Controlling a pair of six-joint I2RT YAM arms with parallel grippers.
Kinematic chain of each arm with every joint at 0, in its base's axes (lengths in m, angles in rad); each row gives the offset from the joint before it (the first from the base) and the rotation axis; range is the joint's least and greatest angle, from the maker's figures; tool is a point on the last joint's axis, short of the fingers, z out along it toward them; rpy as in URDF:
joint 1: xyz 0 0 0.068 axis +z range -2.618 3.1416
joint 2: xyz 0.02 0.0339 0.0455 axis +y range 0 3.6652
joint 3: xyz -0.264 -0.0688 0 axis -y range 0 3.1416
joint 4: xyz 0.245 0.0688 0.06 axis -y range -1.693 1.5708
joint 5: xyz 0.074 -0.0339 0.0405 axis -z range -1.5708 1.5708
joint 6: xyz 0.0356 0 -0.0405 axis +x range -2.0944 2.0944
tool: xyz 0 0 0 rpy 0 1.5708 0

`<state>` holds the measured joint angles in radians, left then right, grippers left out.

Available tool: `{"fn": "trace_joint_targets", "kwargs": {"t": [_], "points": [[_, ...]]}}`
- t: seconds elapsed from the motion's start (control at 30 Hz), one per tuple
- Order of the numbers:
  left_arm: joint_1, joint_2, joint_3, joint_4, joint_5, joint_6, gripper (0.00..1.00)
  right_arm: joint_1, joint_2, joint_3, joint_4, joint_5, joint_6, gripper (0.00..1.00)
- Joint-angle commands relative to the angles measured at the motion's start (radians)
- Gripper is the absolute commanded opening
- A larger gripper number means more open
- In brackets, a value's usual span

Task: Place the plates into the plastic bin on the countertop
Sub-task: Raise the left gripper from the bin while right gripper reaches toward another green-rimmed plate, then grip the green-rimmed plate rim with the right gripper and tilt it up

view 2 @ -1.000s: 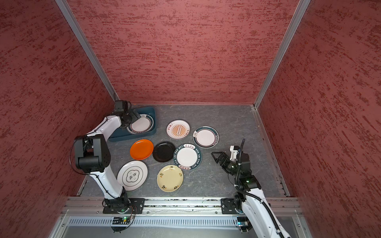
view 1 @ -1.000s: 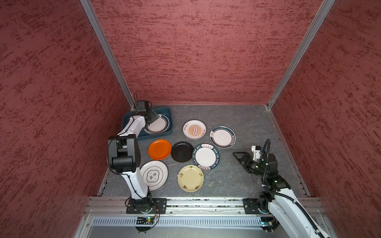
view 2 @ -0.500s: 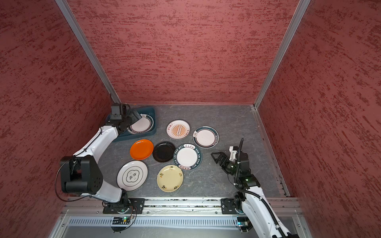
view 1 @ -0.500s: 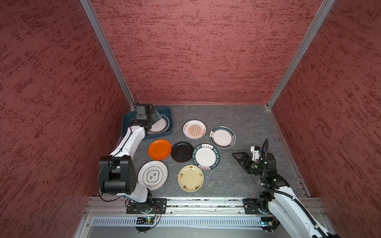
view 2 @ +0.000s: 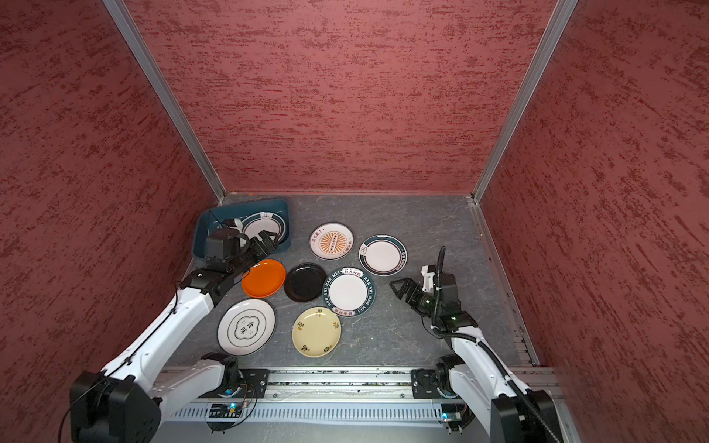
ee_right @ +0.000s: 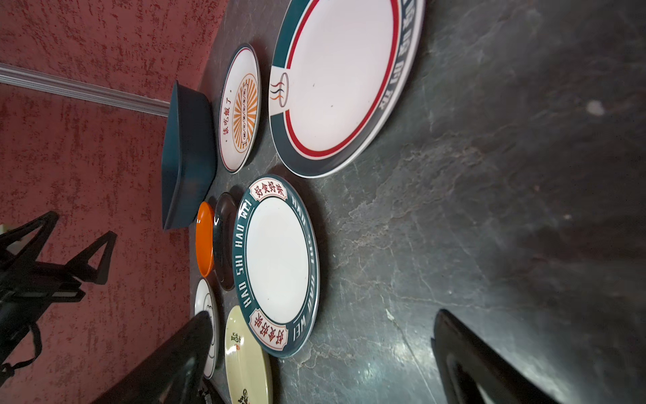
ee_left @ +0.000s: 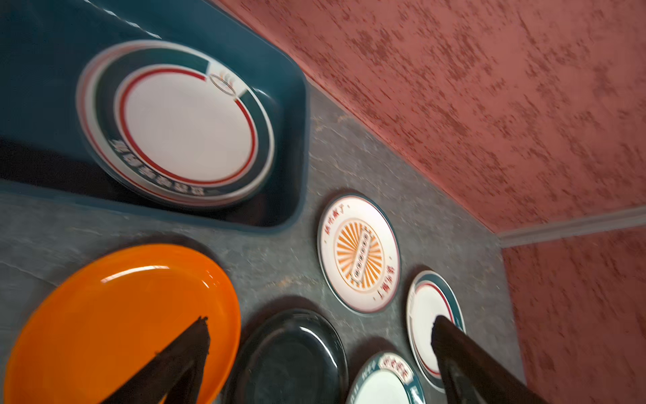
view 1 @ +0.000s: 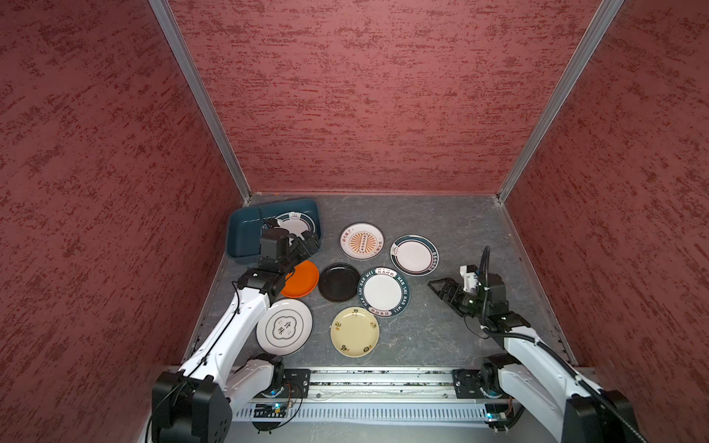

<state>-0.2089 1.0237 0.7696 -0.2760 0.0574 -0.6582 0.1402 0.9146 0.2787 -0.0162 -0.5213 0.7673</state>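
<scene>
seemingly between picks: holds the left tool (view 1: 310,242) wide open and empty by the near right corner of the plastic bin (view 1: 245,234) at far left, with one teal-rimmed plate (view 1: 295,224) already inside and seven others on the desk (view 1: 441,222). holds the right tool (view 1: 437,285) equally wide and empty, low at right. next likely calls for pinching the rim of the teal-rimmed plate at the right, with the right tool.

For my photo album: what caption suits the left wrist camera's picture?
Open left gripper; teal-rimmed plate in the plastic bin; orange plate, black plate, sunburst plate on the countertop.
</scene>
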Motion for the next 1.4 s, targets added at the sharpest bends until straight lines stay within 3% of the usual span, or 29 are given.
{"fn": "trace_joint_targets", "kwargs": {"t": [0.0, 0.37, 0.63, 0.97, 1.37], "points": [[-0.056, -0.042, -0.022, 0.005, 0.075, -0.034, 0.99, 0.001, 0.052, 0.051, 0.076, 0.041, -0.043, 0.99], [-0.153, -0.077, -0.073, 0.055, 0.169, -0.115, 0.99, 0.002, 0.323, 0.186, 0.117, 0.087, -0.045, 0.95], [-0.165, -0.076, -0.096, 0.084, 0.158, -0.145, 0.99, 0.002, 0.427, 0.259, 0.089, 0.108, -0.076, 0.85], [-0.176, -0.018, -0.078, 0.103, 0.156, -0.155, 0.99, -0.004, 0.579, 0.326, 0.138, 0.114, -0.098, 0.8], [-0.193, 0.034, -0.044, 0.08, 0.144, -0.15, 0.99, -0.028, 0.728, 0.346, 0.225, 0.075, -0.062, 0.57]]}}
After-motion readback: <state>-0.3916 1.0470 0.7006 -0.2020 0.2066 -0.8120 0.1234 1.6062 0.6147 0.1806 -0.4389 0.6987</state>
